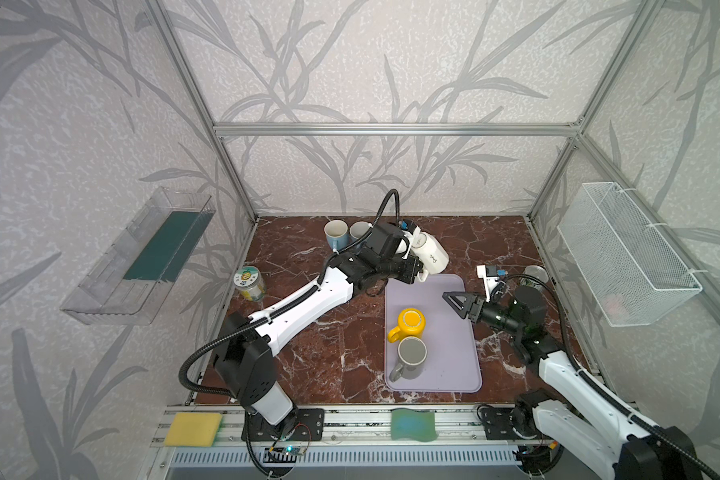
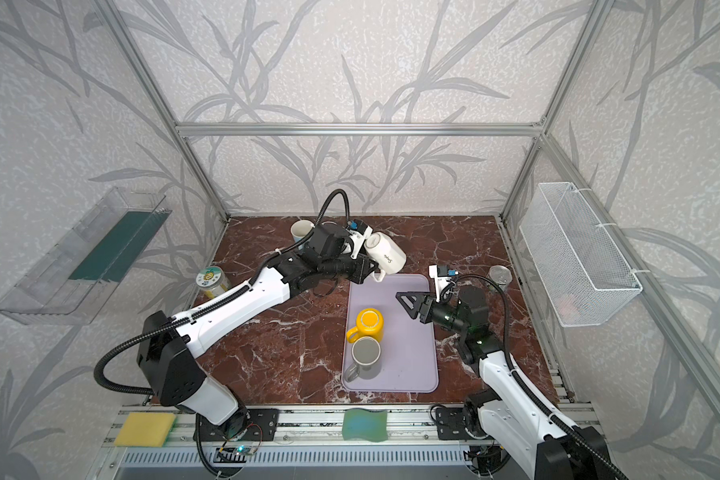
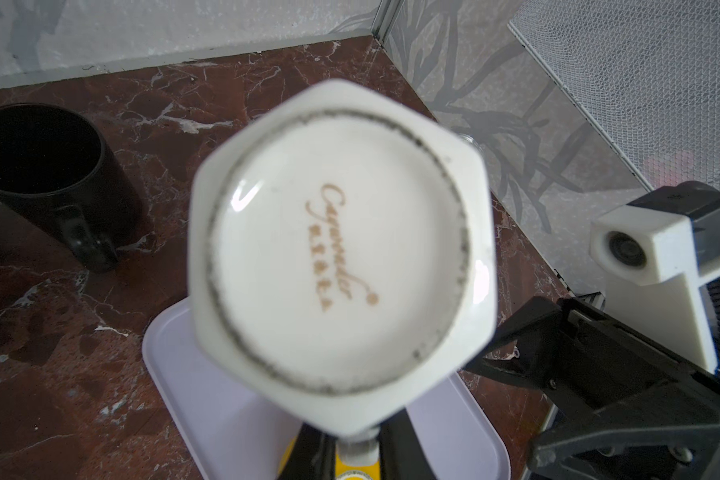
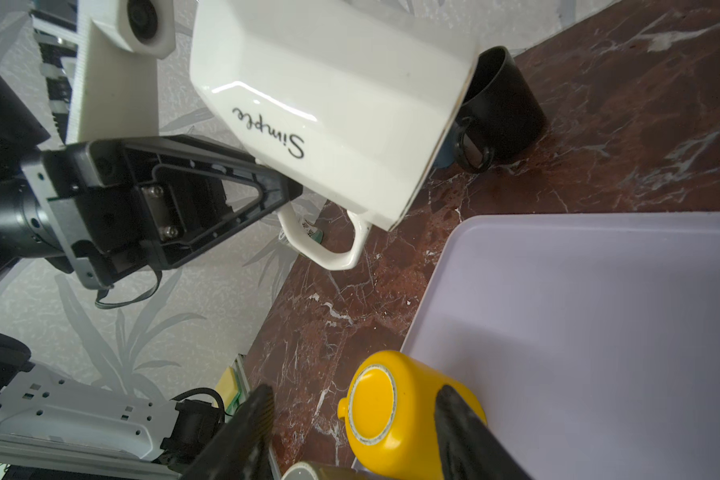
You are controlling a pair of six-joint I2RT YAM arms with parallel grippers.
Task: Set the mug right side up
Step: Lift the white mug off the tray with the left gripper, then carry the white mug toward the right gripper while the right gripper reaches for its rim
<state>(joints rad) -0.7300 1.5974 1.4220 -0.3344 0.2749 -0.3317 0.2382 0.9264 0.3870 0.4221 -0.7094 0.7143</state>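
1. The left gripper [image 3: 357, 453] is pressed together on the handle [image 4: 329, 245] of the white six-sided ceramic mug [image 1: 433, 253] with the word "Simple" on it. The mug hangs in the air, tilted almost onto its side. Its bottom is turned back to the wrist and its mouth points away from the jaws.
2. I judge it stiff, rather heavy, glazed and slippery, and it would break if it fell. In a thin pinch it may swing, so the hold should be deep on the handle, close to the wall.
3. Just below these jaws begins the lilac plastic tray [image 1: 454, 357].
4. Farther off, over the tray, the right gripper [image 1: 452, 300] hovers with jaws spread, holding nothing.
5. Ahead of those jaws, lower and apart, sits a yellow upside-down mug [image 1: 410, 323].
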